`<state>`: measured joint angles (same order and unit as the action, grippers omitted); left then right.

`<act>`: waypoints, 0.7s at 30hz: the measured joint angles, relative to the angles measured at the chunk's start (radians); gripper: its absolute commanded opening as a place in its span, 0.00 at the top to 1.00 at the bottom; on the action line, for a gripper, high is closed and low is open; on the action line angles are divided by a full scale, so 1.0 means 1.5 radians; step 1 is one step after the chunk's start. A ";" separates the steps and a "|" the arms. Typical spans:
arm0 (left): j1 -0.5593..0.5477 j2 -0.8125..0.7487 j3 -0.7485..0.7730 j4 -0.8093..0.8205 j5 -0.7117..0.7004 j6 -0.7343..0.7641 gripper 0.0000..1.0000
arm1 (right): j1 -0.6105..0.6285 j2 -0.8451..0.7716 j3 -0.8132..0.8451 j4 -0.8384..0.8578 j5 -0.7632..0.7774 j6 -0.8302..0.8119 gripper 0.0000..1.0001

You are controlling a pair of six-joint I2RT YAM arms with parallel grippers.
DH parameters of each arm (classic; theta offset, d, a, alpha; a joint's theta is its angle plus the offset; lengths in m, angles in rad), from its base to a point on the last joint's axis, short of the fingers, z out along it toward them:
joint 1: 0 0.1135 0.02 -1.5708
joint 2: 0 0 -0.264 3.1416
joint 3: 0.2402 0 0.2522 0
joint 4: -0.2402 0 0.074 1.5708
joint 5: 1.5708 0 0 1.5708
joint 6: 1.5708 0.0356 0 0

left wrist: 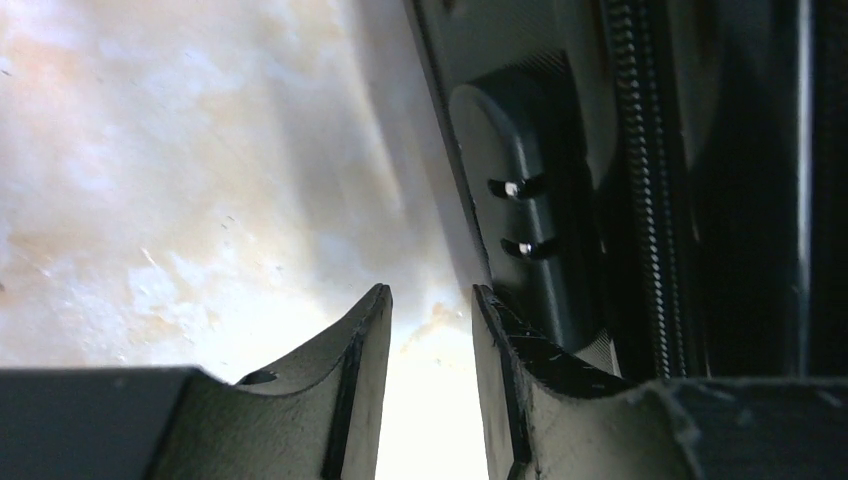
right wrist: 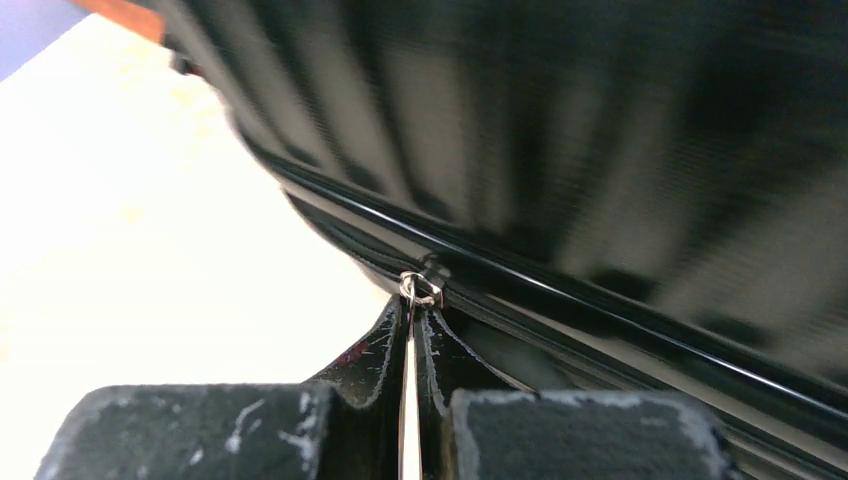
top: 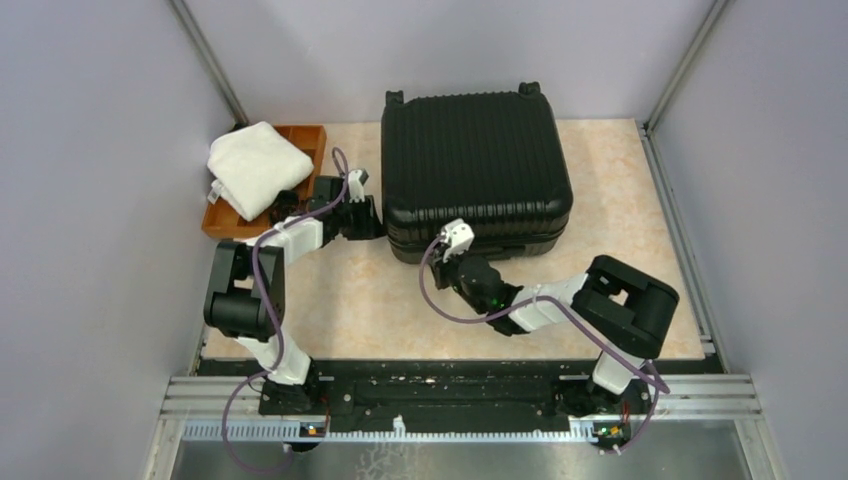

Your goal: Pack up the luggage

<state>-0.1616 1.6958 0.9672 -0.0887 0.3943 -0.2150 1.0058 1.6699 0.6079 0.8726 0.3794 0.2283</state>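
Right gripper [right wrist: 412,312] pinches a half-hidden silver metal zipper pull [right wrist: 420,288] on the black ribbed hard-shell suitcase [top: 476,160]; left gripper [left wrist: 430,302] stands parted, empty, alongside.

Left arm [top: 245,300]: black blocky joints, white links, purple cable looping up from base rail [top: 460,395]. Right arm [top: 620,305]: same black-and-white build, purple cable, white camera block at end farthest from rail. Left gripper [left wrist: 431,292], right gripper [right wrist: 412,310]: black curved fingers, scuffed, white-flecked.
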 measured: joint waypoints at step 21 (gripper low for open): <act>0.092 -0.137 0.004 -0.087 0.083 0.076 0.59 | -0.090 -0.298 -0.049 -0.211 -0.028 0.183 0.60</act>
<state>-0.0242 1.4899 0.9730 -0.2192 0.5182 -0.1013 0.8715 1.2232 0.5339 0.5560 0.3370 0.5026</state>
